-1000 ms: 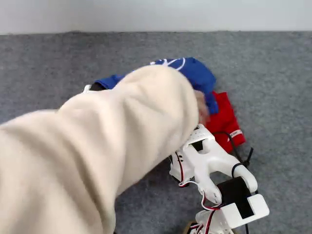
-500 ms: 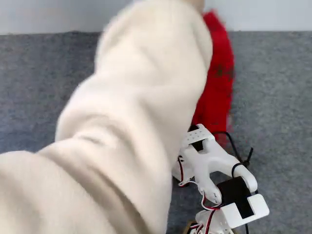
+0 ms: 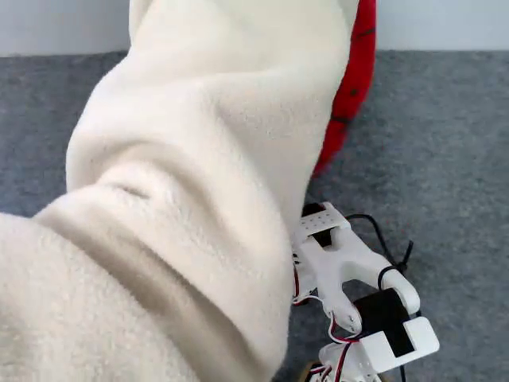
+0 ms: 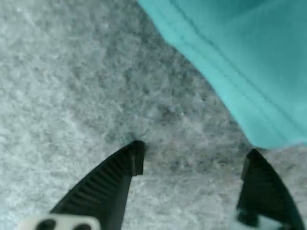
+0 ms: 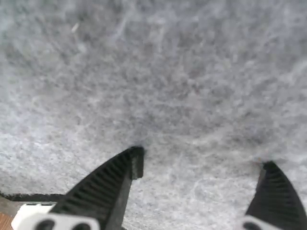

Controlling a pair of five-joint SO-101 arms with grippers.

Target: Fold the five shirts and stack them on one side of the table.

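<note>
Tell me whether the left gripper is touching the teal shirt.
Cannot tell. In the left wrist view, the left gripper is open; one fingertip is clear of the teal shirt, the other sits right at its edge.

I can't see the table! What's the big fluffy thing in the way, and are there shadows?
High view: a person's cream sleeve, close to the camera, hides much of the table and part of a red shirt. Right wrist view: a darker patch, maybe shadow, ahead of the gripper.
</note>
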